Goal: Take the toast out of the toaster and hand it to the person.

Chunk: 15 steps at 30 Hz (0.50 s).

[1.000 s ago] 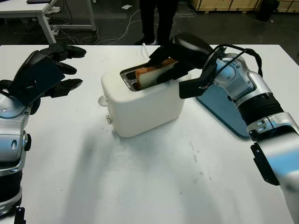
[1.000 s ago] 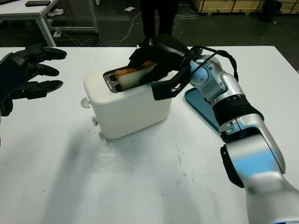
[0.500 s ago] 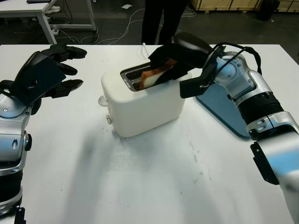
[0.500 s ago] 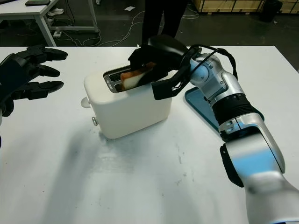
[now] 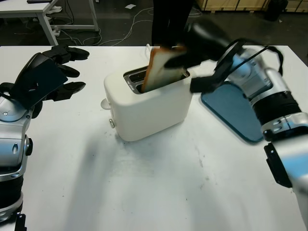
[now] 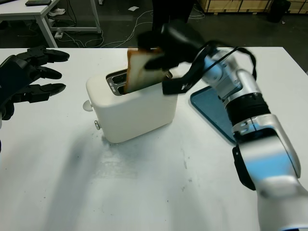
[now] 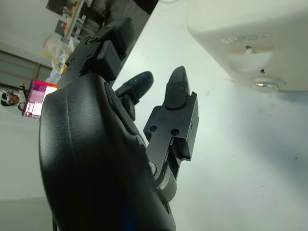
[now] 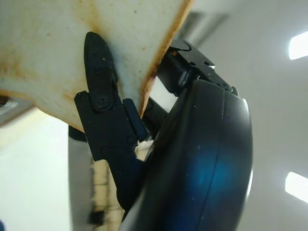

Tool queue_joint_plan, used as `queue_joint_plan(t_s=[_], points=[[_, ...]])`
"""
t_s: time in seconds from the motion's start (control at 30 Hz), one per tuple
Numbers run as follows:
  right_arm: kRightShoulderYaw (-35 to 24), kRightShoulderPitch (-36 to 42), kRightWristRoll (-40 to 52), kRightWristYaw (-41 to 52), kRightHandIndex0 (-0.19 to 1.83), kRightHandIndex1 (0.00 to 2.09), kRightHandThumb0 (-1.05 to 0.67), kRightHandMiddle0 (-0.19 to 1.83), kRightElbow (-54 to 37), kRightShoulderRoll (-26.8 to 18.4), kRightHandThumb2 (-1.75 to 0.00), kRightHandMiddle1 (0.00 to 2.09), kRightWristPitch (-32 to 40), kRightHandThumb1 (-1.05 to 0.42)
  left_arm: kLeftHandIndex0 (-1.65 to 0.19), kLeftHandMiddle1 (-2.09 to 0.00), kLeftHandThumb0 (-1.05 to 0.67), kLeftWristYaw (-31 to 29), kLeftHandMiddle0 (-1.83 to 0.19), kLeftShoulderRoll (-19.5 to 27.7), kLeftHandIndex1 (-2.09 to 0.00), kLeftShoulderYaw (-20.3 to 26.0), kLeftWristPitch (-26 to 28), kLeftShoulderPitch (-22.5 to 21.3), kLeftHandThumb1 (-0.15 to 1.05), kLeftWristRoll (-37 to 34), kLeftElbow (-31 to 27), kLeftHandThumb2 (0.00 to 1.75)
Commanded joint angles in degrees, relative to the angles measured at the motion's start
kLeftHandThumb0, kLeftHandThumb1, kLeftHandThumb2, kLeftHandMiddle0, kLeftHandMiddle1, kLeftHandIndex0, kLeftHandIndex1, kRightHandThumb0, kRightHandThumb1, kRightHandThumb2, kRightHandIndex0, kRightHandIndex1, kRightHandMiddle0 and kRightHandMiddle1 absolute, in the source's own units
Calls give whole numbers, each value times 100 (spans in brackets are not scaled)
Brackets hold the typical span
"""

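1. Toast [image 5: 161, 67] is rising from the toaster [image 5: 147, 103] slot, its lower corner not yet clear.
2. Right hand [image 5: 192, 48] is pinching its far edge for lifting.
3. Left hand [image 5: 45, 77] is hovering open beside the toaster, out of the way.

The right hand [image 5: 192, 45] holds the toast [image 5: 161, 67] just above the toaster [image 5: 147, 103]; the left hand [image 5: 45, 74] is open, well apart to the toaster's left.

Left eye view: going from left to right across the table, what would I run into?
Left robot hand → toaster → toast, held by the right robot hand → blue tray.
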Motion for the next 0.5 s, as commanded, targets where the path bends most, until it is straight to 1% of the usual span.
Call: queue_joint_plan(t_s=[0.0, 0.13, 0.23, 0.33, 0.37, 0.4, 0.43, 0.47], points=[[-215, -282, 291, 89, 103, 175, -53, 76, 307, -42, -47, 175, 111, -92, -32, -109, 10, 24, -12, 29, -49, 24, -44, 53, 92, 5, -28, 32], [-484, -593, 587, 228, 101, 175, -59, 78, 634, -161, -46, 175, 332, -92, -31, -108, 10, 20, -11, 5, -49, 59, -89, 71, 92, -32, 8, 32], [-676, -788, 798, 347, 101, 175, -59, 83, 897, -249, -47, 175, 356, -92, -31, -108, 8, 7, -11, 38, -48, 39, -77, 77, 92, -9, 2, 32], [-908, -936, 1003, 333, 101, 175, -59, 83, 1140, -309, -43, 175, 582, -92, -31, -107, 8, 17, -11, 42, -47, 31, -11, 80, 92, 5, -51, 32], [-962, -961, 1016, 254, 100, 175, -56, 79, 1245, -348, -42, 164, 573, -92, -30, -106, 8, 17, -10, 38, -47, 34, 4, 79, 92, 1, -54, 32], [-994, -977, 1011, 163, 101, 175, -55, 80, 1344, -378, -42, 150, 592, -92, -30, -106, 8, 19, -10, 33, -46, 38, -7, 80, 92, -2, -45, 33], [-1050, -996, 1043, 121, 101, 175, -53, 80, 1482, -395, -42, 154, 760, -92, -31, -106, 8, 25, -11, 20, -46, 43, -17, 81, 92, -9, -35, 33], [-1100, -1012, 1091, 111, 100, 175, -50, 78, 1587, -395, -42, 164, 932, -92, -31, -106, 8, 29, -11, 14, -46, 44, -25, 82, 92, -11, -31, 33]])
